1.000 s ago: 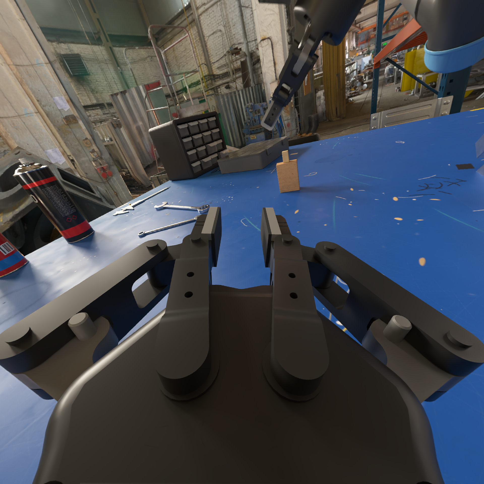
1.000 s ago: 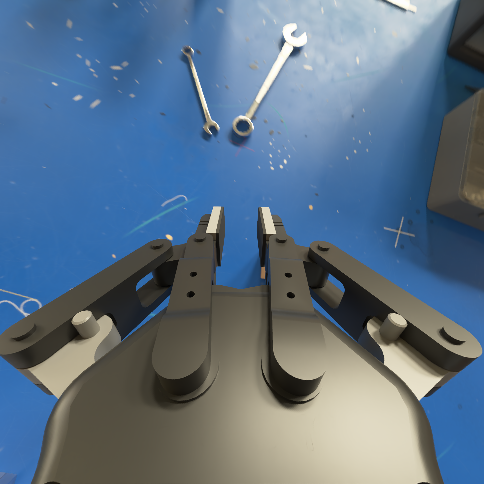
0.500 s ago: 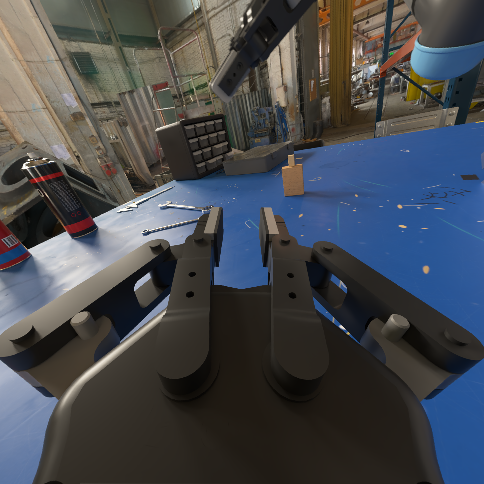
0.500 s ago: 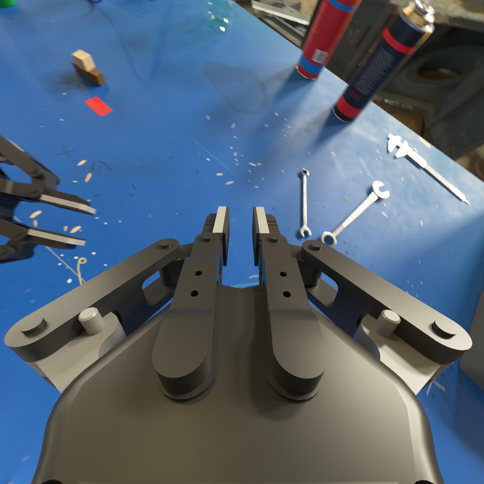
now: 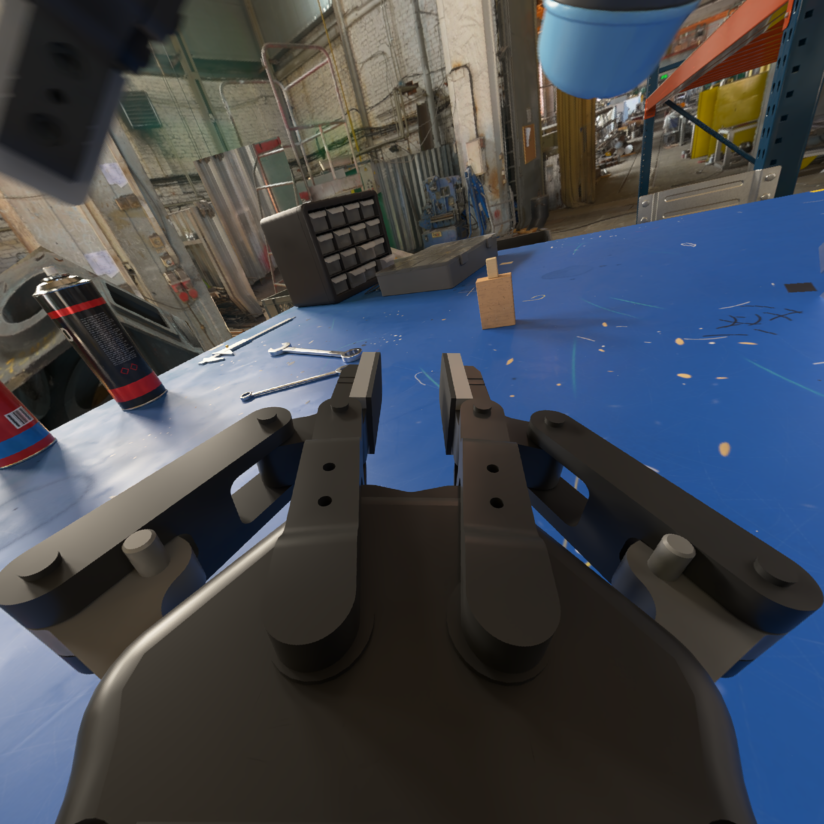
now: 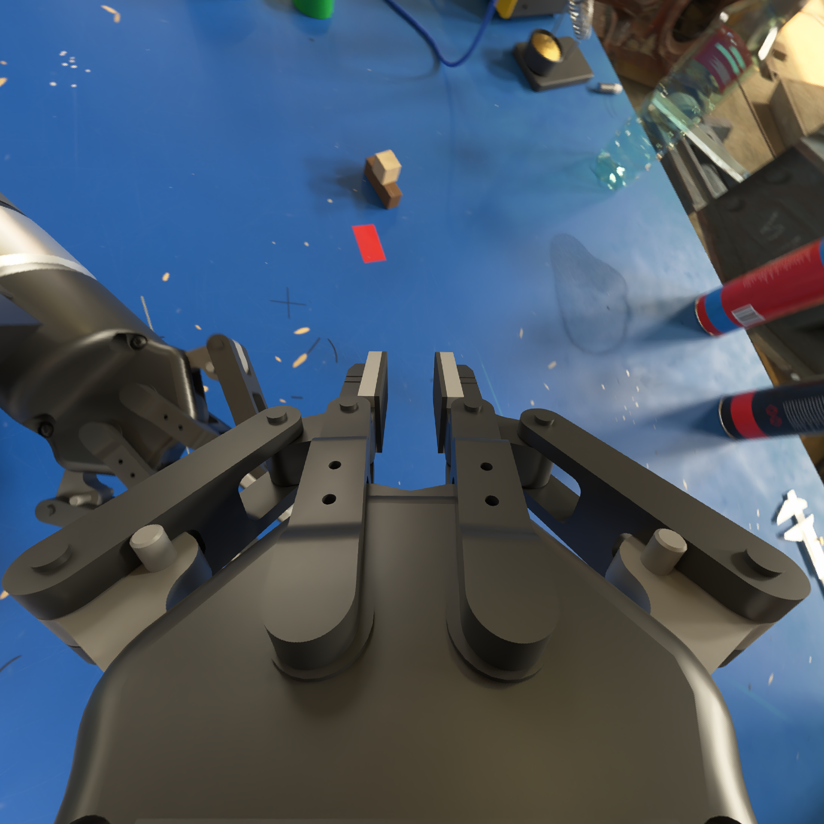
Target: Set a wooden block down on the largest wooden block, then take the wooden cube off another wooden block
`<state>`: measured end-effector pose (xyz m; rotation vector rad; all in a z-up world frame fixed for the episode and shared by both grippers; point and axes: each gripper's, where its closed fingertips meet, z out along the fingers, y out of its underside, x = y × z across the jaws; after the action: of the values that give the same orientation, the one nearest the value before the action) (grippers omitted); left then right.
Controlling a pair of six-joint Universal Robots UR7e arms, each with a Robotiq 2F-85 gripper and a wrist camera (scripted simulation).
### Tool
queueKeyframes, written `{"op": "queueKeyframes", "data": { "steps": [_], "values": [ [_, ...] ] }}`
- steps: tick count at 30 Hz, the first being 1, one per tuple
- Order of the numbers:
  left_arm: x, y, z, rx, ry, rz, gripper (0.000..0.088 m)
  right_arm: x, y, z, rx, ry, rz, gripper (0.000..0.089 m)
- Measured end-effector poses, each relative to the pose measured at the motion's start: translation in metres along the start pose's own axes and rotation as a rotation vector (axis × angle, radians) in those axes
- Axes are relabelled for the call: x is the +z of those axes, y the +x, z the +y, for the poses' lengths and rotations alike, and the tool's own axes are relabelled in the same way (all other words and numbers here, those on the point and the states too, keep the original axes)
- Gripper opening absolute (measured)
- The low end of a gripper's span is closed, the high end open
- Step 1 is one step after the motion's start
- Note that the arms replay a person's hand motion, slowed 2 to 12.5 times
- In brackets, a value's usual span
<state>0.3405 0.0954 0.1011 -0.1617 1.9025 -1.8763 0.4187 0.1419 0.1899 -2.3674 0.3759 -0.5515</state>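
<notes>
Both grippers empty above the blue desk (image 5: pixel 669 276).

From the left wrist we see our left gripper (image 5: pixel 410 379) with fingers parted round nothing, a small block (image 5: pixel 491 266) atop the largest wooden block (image 5: pixel 496 302) far ahead. From the right wrist, our right gripper (image 6: pixel 409 376) (fingers likewise apart, empty) faces a pale wooden cube (image 6: pixel 386 165) perched on a darker block (image 6: pixel 387 191).

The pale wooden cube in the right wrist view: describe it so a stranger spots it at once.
On the blue table, look just beyond the red rectangle. There the pale wooden cube sits atop a darker brown block. It is the lightest, uppermost piece.
</notes>
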Motion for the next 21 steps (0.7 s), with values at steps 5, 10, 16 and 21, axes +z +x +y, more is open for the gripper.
{"op": "queueKeyframes", "data": {
  "steps": [5,10,16,21],
  "values": [
    [0.000,0.002,0.000,0.011,-0.001,0.007,0.0241,0.033,-0.017,-0.034,-0.116,-0.015,-0.093,0.0203],
    [0.000,0.004,0.000,0.019,0.001,0.014,0.0242,0.064,-0.027,-0.061,-0.218,-0.048,-0.156,0.0218],
    [-0.001,0.006,0.000,0.027,0.000,0.020,0.0246,0.104,-0.031,-0.084,-0.337,-0.106,-0.192,0.0235],
    [-0.002,0.007,0.000,0.033,0.000,0.024,0.0246,0.137,-0.031,-0.096,-0.407,-0.175,-0.215,0.0242]
  ]
}}
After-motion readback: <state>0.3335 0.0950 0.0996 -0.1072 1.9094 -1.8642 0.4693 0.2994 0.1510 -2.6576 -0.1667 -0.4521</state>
